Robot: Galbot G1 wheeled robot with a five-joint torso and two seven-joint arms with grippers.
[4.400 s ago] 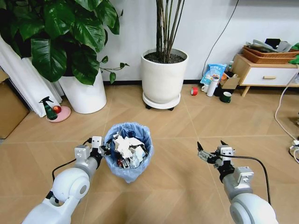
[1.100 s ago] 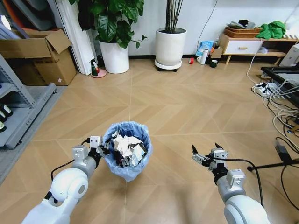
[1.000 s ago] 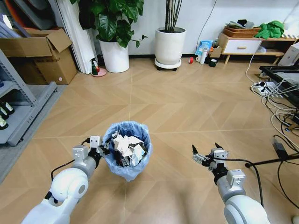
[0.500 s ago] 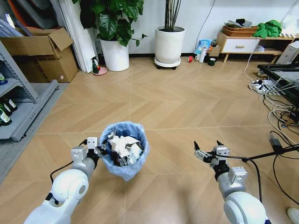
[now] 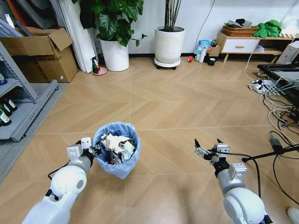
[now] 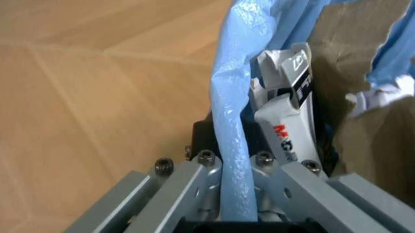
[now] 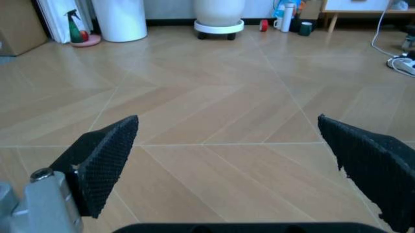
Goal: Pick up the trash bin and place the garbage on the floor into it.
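The trash bin [image 5: 117, 161], lined with a crinkled light blue bag, is at the lower left of the head view. My left gripper [image 5: 93, 150] is shut on its left rim. The left wrist view shows the blue bag rim [image 6: 232, 121] pinched in the left gripper [image 6: 233, 170]. Garbage [image 5: 116, 143] fills the bin: crumpled white paper, dark pieces and a white carton [image 6: 285, 121] with red letters. My right gripper [image 5: 207, 150] hovers open over the bare floor [image 5: 177, 107] to the bin's right. Its black pads [image 7: 107, 160] stand wide apart with nothing between them.
Two white plant pots [image 5: 115, 55] [image 5: 169, 45] stand at the far wall. A cardboard box [image 5: 39, 53] and a metal shelf [image 5: 14, 107] are at the left. Cables [image 5: 280, 107] and a stand leg [image 5: 271, 154] lie at the right, with a low cabinet [image 5: 243, 44] behind.
The whole view pulled back from the plant pots, so the camera moved. In the last half second my left arm carried the bin slightly left. The right gripper stayed open.
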